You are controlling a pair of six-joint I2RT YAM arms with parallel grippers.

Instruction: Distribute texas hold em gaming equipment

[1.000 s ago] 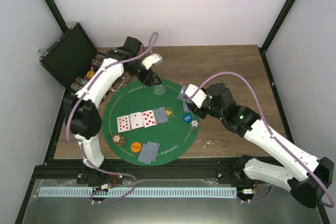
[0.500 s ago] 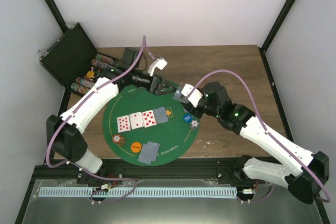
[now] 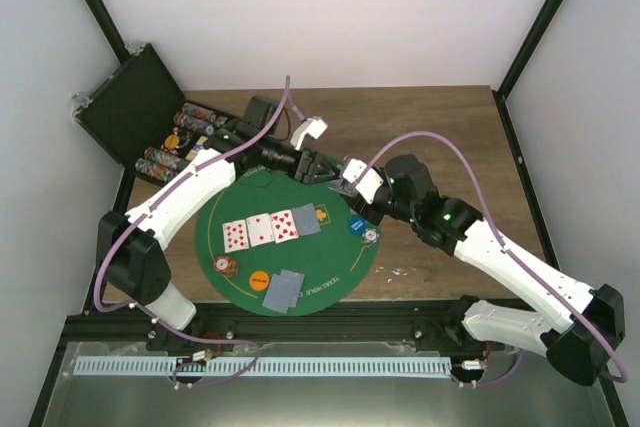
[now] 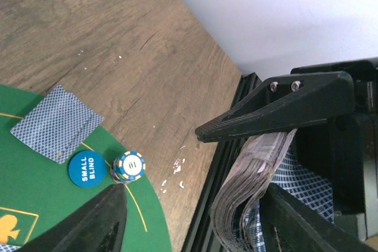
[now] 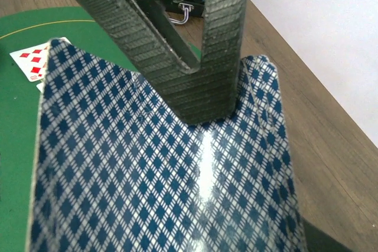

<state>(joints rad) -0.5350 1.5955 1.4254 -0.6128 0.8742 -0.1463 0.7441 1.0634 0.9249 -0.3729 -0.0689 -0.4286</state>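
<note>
My right gripper (image 3: 352, 185) is shut on a thick deck of blue-backed cards (image 5: 159, 175), held above the far right edge of the round green mat (image 3: 215, 217). My left gripper (image 3: 328, 169) is open, its jaws on either side of the deck's edge (image 4: 251, 193). On the mat lie three face-up red cards (image 3: 259, 230), a face-down card (image 3: 306, 219), two face-down cards (image 3: 284, 289), an orange disc (image 3: 258, 280), a brownish chip stack (image 3: 223, 266), a blue small-blind disc (image 4: 86, 167) and a blue-white chip stack (image 4: 129, 166). Face-down cards (image 4: 56, 123) lie at the mat's edge.
An open black chip case (image 3: 128, 112) with rows of chips (image 3: 185, 137) stands at the back left. Bare wooden table (image 3: 440, 137) lies right of the mat. A black frame rail (image 3: 300, 322) runs along the near edge.
My left arm has swung right from the mat's far edge until its open jaws reach the deck. My right gripper has moved slightly left with the deck.
</note>
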